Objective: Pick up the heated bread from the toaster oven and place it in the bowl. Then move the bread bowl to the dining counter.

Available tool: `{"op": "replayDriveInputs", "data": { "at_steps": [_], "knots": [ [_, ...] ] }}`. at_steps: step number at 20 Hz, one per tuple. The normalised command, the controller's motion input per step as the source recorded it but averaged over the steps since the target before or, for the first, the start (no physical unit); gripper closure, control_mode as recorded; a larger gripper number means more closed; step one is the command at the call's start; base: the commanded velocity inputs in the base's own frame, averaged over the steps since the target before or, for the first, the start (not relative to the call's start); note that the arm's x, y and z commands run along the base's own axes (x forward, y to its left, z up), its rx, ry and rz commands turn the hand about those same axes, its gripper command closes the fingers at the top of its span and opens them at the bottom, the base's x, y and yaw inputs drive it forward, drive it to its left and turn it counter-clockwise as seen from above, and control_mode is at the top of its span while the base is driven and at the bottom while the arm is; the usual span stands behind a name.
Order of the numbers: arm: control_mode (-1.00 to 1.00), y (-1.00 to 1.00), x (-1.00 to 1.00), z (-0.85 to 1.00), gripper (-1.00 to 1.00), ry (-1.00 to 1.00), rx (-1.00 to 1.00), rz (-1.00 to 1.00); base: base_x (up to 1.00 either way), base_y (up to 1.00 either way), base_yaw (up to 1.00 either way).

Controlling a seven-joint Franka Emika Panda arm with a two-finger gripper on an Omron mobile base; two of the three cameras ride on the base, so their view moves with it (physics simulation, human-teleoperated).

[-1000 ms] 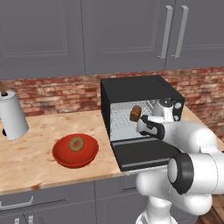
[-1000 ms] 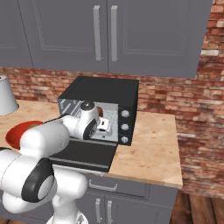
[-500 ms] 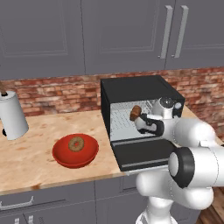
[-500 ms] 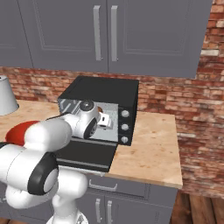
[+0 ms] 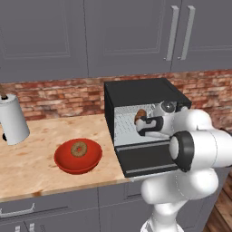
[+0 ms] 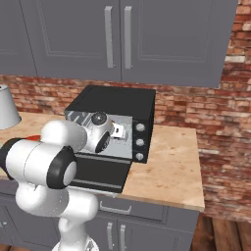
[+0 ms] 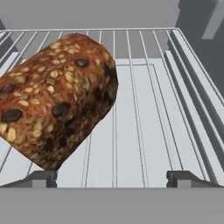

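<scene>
Reaching deeper into the toaster oven (image 5: 140, 97) now, hand (image 7: 112, 178) wide open (nothing held), heated bread (image 7: 54, 98) close ahead.

A rendered domestic kitchen. Grey panelled wall cabinets (image 5: 131, 36) with long vertical bar handles (image 6: 115, 37) hang above a red brick backsplash (image 5: 59, 97). Below runs a light wood-grain worktop (image 5: 31, 158) over grey base cabinets (image 6: 147, 230) with drawer pulls. Kitchen wares stand on the worktop: a black toaster oven (image 5: 142, 93) with its door dropped open and silver knobs on a black side panel (image 6: 139, 142), a glossy red bowl (image 5: 78, 155) holding a bagel (image 5: 79, 148), and a white cylindrical canister (image 5: 13, 120) near the wall. A wooden plank floor (image 6: 220, 235) shows at the lower right of the right base view.
</scene>
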Motion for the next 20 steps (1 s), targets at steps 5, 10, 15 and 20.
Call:
{"op": "replayDriveInputs", "data": {
  "at_steps": [5, 10, 15, 20],
  "knots": [
    [-1.0, 0.0, 0.19, -0.19, -1.0, -0.01, 0.0, 0.0, 0.0, 0.0, 0.0],
    [-1.0, 0.0, 0.27, -0.31, -1.0, 0.01, 0.0, 0.0, 0.0, 0.0, 0.0],
    [-1.0, -0.04, -0.39, -0.44, -1.0, 0.15, 0.0, 0.0, 0.0, 0.0, 0.0],
    [-1.0, -0.15, -0.92, -0.44, -1.0, 0.19, 0.0, 0.0, 0.0, 0.0, 0.0]
  ]
}}
